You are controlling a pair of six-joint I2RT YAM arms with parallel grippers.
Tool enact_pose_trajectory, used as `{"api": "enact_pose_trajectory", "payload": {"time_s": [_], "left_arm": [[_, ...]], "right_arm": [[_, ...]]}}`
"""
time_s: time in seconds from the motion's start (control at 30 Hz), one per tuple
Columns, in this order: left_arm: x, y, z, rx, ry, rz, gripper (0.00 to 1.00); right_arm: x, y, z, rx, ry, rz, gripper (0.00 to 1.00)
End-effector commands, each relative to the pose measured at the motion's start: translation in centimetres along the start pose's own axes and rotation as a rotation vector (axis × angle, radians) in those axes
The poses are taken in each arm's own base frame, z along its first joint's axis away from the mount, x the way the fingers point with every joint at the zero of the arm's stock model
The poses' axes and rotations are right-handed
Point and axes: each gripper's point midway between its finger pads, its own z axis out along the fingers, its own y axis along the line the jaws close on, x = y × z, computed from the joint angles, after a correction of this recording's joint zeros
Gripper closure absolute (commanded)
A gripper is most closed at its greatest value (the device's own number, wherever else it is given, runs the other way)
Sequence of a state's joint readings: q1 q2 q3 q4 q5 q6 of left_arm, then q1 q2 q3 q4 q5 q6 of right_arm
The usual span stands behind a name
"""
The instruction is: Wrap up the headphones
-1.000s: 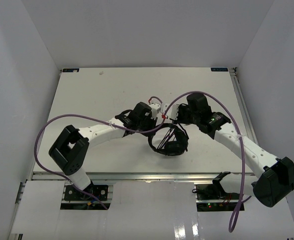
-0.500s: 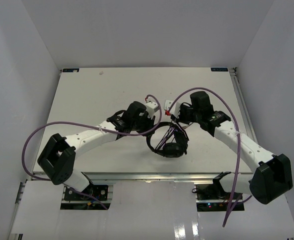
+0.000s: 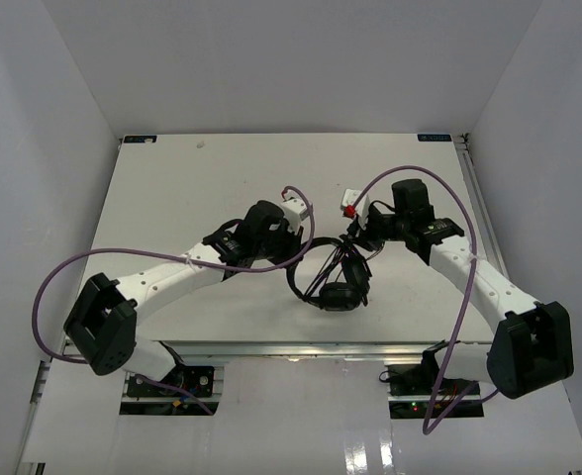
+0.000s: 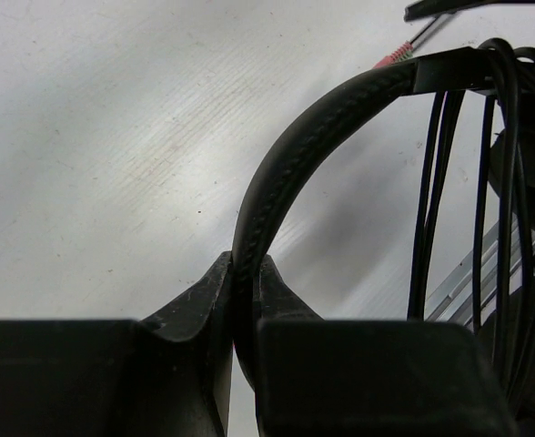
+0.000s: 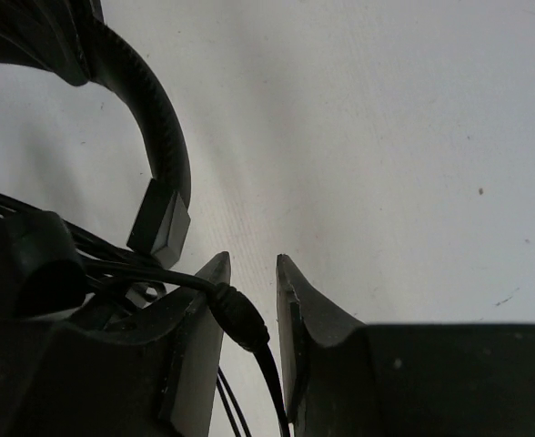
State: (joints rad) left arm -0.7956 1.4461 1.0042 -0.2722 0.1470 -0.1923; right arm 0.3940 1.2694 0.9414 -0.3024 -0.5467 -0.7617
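Observation:
The black headphones (image 3: 337, 293) are held up over the table's middle, the cable looped in several strands (image 4: 431, 182) across the band. My left gripper (image 3: 307, 240) is shut on the thin padded headband (image 4: 295, 155); the band runs up from between its fingertips (image 4: 243, 273). A small red and green plug (image 4: 390, 59) shows at the far end of the band. My right gripper (image 3: 354, 239) sits just right of the headphones. Its jaws (image 5: 252, 273) stand apart, with the cable's thick moulded joint (image 5: 240, 314) lying against the left finger and clear of the right one. The headband (image 5: 158, 127) curves past it.
Thick purple robot cables (image 3: 123, 255) arc over both arms. The white table (image 3: 192, 188) has a metal rail (image 3: 271, 348) along its near edge and white walls on three sides.
My left arm's elbow has swung left and down while its gripper kept the headband. My right gripper has stayed near the band and opened a little wider. The headphones shifted slightly.

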Motion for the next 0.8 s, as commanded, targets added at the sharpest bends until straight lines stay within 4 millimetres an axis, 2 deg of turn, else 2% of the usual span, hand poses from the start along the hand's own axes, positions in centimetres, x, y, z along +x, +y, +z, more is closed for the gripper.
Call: {"api": "enact_pose_trajectory", "payload": {"time_s": [0.0, 0.1, 0.2, 0.4, 0.5, 0.63, 0.7, 0.77], "left_arm": [[-1.5, -1.4, -2.6, 0.027, -0.065, 0.023, 1.0], [-1.4, -0.3, -2.7, -0.018, -0.066, 0.005, 1.0], [-1.0, 0.9, -2.6, -0.067, -0.058, -0.014, 1.0], [-1.3, 2.6, -2.8, -0.12, -0.062, -0.06, 1.0], [-1.5, 3.4, -3.0, -0.155, -0.067, -0.085, 1.0], [-1.8, 4.2, -3.3, -0.167, -0.078, -0.12, 1.0], [-1.8, 4.7, -3.4, -0.163, -0.083, -0.142, 1.0], [-1.9, 5.0, -3.5, -0.168, -0.087, -0.154, 1.0]], "right_arm": [[-1.2, -2.2, -1.3, 0.07, -0.095, 0.032, 0.64], [-1.3, -2.0, -1.7, 0.056, -0.122, 0.06, 0.6], [-1.4, -2.0, -2.3, 0.056, -0.14, 0.071, 0.53], [-0.1, -1.9, -2.8, 0.076, -0.125, 0.081, 0.31], [0.8, -2.1, -3.0, 0.091, -0.11, 0.091, 0.17], [2.1, -1.9, -3.3, 0.104, -0.091, 0.111, 0.07], [2.7, -1.8, -3.3, 0.103, -0.085, 0.128, 0.04], [3.3, -1.7, -3.5, 0.101, -0.087, 0.143, 0.09]]}}
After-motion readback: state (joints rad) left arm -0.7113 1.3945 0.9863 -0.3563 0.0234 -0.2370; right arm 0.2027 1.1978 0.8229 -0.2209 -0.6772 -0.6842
